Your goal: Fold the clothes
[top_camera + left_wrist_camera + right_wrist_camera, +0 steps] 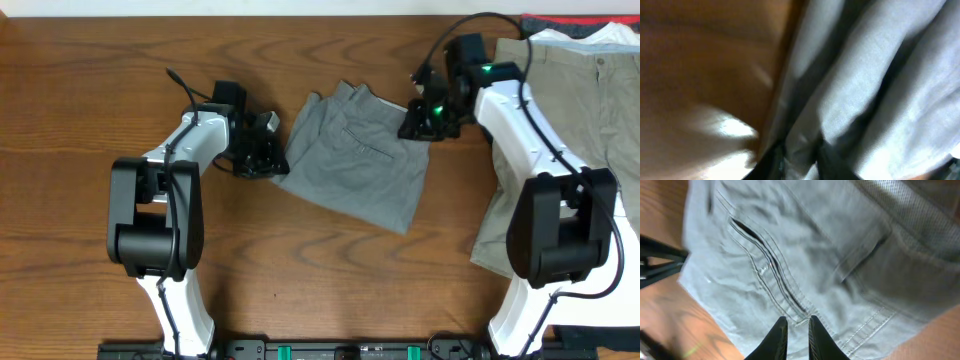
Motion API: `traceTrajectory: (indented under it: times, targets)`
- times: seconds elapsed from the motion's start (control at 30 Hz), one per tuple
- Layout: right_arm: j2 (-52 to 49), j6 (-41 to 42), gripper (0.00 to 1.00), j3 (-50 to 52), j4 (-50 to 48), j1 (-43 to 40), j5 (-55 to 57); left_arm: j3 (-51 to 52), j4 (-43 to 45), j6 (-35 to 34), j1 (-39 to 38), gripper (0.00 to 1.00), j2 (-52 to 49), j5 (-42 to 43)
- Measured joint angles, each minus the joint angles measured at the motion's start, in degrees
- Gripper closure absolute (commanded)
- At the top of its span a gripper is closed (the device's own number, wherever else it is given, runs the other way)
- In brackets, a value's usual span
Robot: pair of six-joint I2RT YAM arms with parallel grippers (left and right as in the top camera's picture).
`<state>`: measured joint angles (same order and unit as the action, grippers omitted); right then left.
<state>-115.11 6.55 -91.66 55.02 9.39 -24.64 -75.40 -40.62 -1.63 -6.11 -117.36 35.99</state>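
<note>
While the left end effector (274,156) pinches the shorts (355,165), the right end effector (796,326) does not grip them.

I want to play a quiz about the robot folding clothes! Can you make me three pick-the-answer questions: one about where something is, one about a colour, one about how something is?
1. Where do the grey shorts lie?
A) on the table, between the left gripper and the right gripper
B) inside a basket
C) hanging off the front edge

2. What colour are the big trousers at the right?
A) blue
B) khaki-beige
C) green

3. How do the right gripper's fingers stand in its wrist view?
A) spread wide
B) close together, a thin gap
C) out of sight

1 A: overhead, a gripper sits at each side of them.
2 B: they look sandy.
3 B: the two dark tips nearly meet by the end of the pocket.
</note>
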Motion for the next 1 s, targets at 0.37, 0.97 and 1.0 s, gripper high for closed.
traceTrajectory:
  times: [0.37, 0.97, 1.0]
  targets:
    - [0.0, -2.29, 0.8, 0.0, -0.22, 0.72, 6.21, -0.07, -16.76, 0.7, -1.29, 0.73, 0.04, 3.08]
    - [-5.27, 8.68, 0.94, 8.59, -6.25, 10.6, 9.7, -0.11, -7.69, -2.89, 2.86, 0.25, 3.32, 2.73]
    - [-5.38, 9.07, 0.94, 8.59, -6.27, 10.58, 9.66, -0.11, -6.86, -2.91, 3.48, 0.24, 3.48, 2.27]
